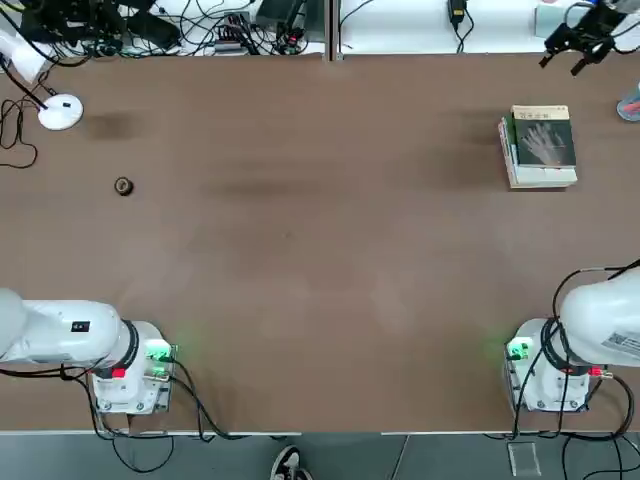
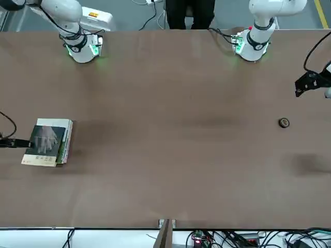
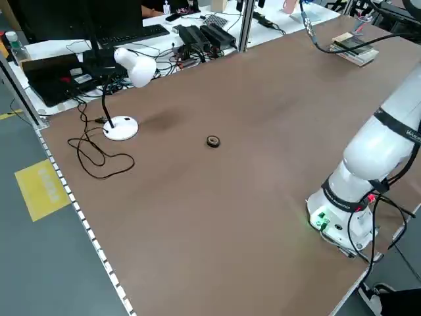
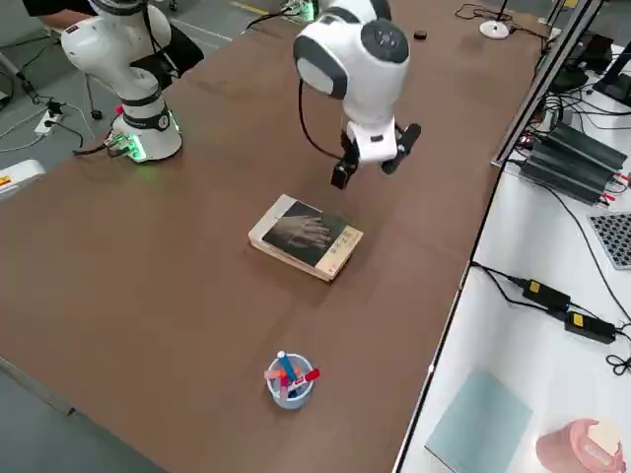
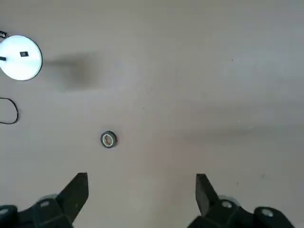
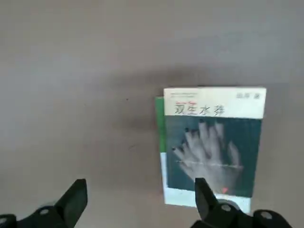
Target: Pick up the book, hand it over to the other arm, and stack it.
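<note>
The book, a thin dark grey-green paperback with a pale hand on its cover, lies on top of a thicker green-and-white book at the far right of the table. The right side view shows the book flat and square on that stack. My right gripper hangs open in the air just beyond the stack, holding nothing. In the right wrist view the book lies below the open right gripper. My left gripper hovers open and empty over the far left of the table.
A small tape roll lies on the left half of the table. A white desk lamp with its cord stands at the far left. A cup of pens stands near the right edge. Cables and electronics line the far bench.
</note>
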Motion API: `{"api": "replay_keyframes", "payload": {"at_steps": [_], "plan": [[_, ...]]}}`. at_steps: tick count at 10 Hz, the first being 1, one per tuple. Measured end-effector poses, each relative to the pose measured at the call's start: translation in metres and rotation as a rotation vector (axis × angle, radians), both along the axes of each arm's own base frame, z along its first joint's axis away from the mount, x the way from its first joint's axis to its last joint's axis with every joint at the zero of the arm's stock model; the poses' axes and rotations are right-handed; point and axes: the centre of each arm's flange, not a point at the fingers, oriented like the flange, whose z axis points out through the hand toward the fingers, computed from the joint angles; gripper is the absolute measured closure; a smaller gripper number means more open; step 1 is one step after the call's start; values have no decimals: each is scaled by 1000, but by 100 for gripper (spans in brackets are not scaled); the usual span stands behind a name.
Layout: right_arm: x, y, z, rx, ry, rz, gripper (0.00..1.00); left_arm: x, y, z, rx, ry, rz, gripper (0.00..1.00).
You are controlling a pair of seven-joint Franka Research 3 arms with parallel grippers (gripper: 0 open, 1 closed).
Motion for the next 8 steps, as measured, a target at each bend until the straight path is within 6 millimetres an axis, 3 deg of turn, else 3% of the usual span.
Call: {"api": "replay_keyframes", "payload": {"at_steps": [4,8], "plan": [[-24,63,53,-143,-37,-11,0,0,0,1,0,-3,0,0],[-49,89,90,-213,-58,-25,0,0,0,2,0,-4,0,0]]}}
